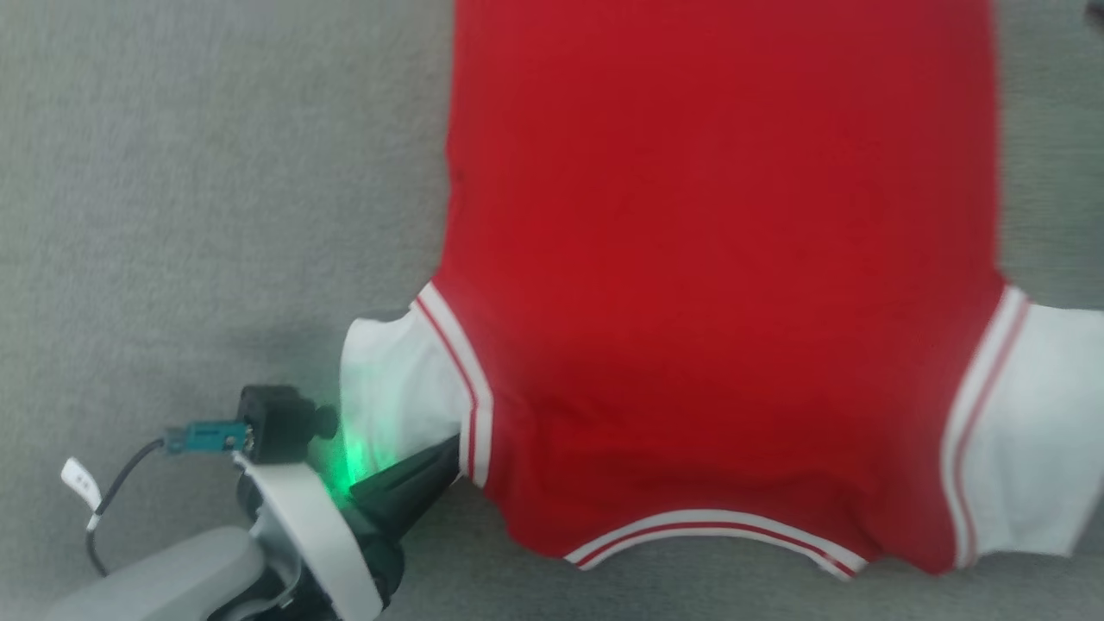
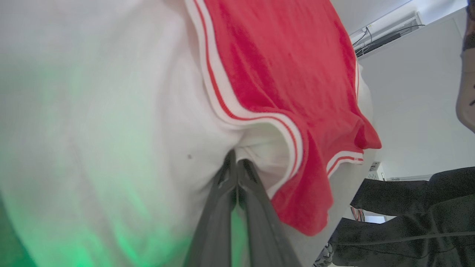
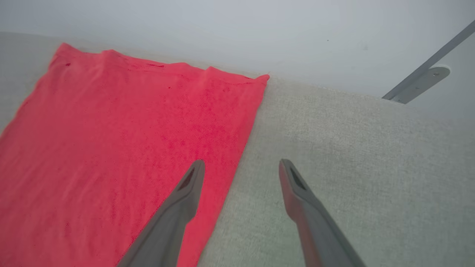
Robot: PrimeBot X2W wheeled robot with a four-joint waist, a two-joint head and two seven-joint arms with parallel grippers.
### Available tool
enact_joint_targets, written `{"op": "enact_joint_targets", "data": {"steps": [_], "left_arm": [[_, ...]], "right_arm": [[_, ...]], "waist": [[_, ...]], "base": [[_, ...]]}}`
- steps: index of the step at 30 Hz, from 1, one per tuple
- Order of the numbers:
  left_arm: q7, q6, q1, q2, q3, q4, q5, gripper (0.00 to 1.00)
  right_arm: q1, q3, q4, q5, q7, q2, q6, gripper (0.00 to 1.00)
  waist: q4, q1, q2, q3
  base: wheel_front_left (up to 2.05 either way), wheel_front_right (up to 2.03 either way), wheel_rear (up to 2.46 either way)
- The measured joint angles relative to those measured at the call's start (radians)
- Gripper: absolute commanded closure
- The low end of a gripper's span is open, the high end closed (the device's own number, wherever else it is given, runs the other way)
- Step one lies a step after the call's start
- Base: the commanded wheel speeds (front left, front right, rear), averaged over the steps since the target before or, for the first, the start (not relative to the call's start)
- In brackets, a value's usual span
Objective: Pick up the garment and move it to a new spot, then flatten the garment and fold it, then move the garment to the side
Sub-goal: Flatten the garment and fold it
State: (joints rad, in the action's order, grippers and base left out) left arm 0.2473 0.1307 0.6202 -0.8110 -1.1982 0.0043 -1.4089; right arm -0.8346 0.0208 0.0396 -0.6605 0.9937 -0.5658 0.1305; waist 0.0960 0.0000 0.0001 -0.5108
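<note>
Pincers, two. Left pincer [image 1: 444,457]: fingers pressed together, clamped on the white cloth of the left sleeve [image 1: 388,379], just beside the striped seam where white meets red. The left wrist view gives the same pinch [image 2: 232,157], with the sleeve cloth [image 2: 111,111] puckered around the fingertips and tinted by a green glow. Right pincer [image 3: 241,165]: fingers apart, holding nothing, hovering over the right edge of the shirt [image 3: 130,129], one finger above red cloth, the other above bare grey surface [image 3: 352,148].

Shirt [image 1: 716,259]: bright red, lying spread on the grey surface [image 1: 216,172]. The striped collar [image 1: 716,522] is nearest the robot, the body runs away from it, and the right sleeve [image 1: 1035,431] is laid out to its side. The red panel looks smooth, with only slight ripples at the far hem in the right wrist view.

Person [image 2: 408,215]: dark clothing, beyond the edge of the surface in the left wrist view.

Progress, as judged:
- Pick-up and move: apparently done, since the shirt lies laid out.
- Flattening: done or nearly so.
- Folding: not yet visible. No part is turned over, and the grip on the left sleeve looks like either a last tug or the start of the first fold.
- Move to the side: left to do.
</note>
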Motion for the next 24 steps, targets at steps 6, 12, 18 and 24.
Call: {"op": "enact_joint_targets", "data": {"steps": [6,12,18,24], "left_arm": [[0.003,0.003,0.059,0.024,-0.014,-0.017,0.011,1.00],[0.009,0.012,0.110,0.041,-0.032,-0.039,0.026,1.00],[0.017,0.016,0.144,0.043,-0.043,-0.063,0.028,1.00],[0.025,0.021,0.159,0.037,-0.052,-0.070,0.028,1.00]], "right_arm": [[-0.287,-0.026,0.295,0.175,0.061,0.054,0.000,0.00],[-0.488,0.008,0.492,0.322,0.128,0.070,0.000,0.00],[-0.585,-0.014,0.583,0.373,0.217,0.095,0.000,0.00],[-0.616,-0.012,0.608,0.397,0.231,0.101,0.000,1.00]], "waist": [[0.060,0.0000,0.0000,-0.088],[0.115,0.0000,0.0001,-0.171],[0.149,0.0000,0.0001,-0.234],[0.151,0.0000,0.0002,-0.252]], "base": [[0.00,0.00,0.00],[0.00,0.00,0.00],[0.00,0.00,0.00],[0.00,0.00,0.00]]}}
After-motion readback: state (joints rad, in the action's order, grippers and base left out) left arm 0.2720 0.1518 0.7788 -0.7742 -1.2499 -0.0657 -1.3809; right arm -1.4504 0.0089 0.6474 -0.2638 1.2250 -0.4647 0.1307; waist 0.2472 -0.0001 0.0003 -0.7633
